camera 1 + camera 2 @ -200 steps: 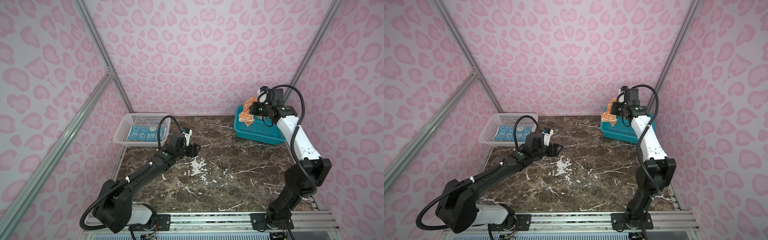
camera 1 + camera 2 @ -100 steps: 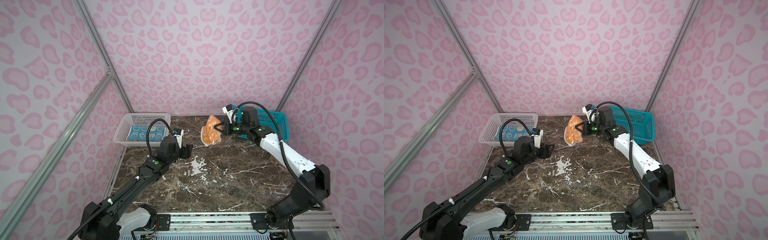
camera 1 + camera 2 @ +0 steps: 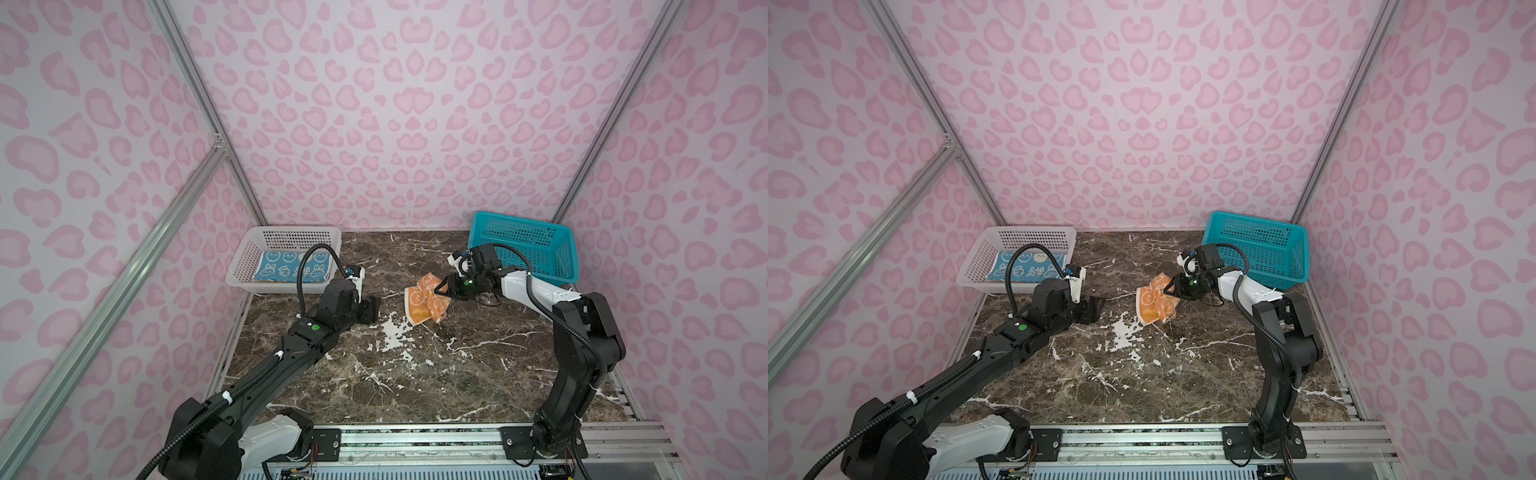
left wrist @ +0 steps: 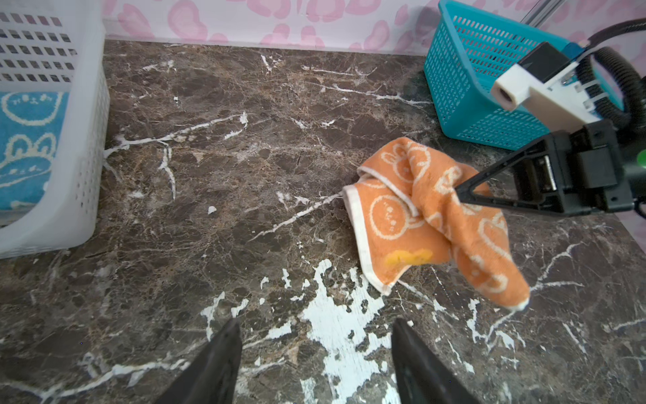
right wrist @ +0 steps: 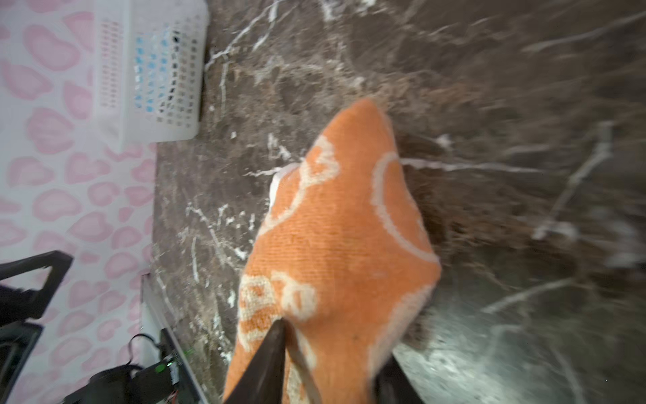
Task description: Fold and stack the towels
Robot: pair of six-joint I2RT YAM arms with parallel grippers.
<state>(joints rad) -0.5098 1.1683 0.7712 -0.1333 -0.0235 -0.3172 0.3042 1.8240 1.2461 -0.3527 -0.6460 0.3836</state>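
Observation:
An orange towel [image 3: 424, 301] [image 3: 1156, 303] with white rabbits hangs crumpled over the middle of the marble table, its lower edge near the tabletop. My right gripper [image 3: 440, 289] [image 3: 1170, 289] is at its upper right. In the right wrist view the jaws stand apart, and the orange towel [image 5: 342, 227] is bunched between the right gripper's [image 5: 332, 344] fingers. My left gripper [image 3: 370, 309] [image 4: 316, 325] is open and empty, well above the table, left of the orange towel [image 4: 419, 224]. A folded blue towel [image 3: 291, 268] [image 3: 1025, 266] lies in the white basket [image 3: 286, 237].
A teal basket [image 3: 523, 245] [image 3: 1258, 249] stands at the back right, just behind the right arm. The white basket [image 3: 1017, 232] is at the back left. Pink patterned walls close in three sides, and a metal rail [image 3: 415, 436] runs along the front.
The right arm carried the orange towel from the teal basket leftward and down to the table's middle, and its jaws have parted. The left arm drew back slightly.

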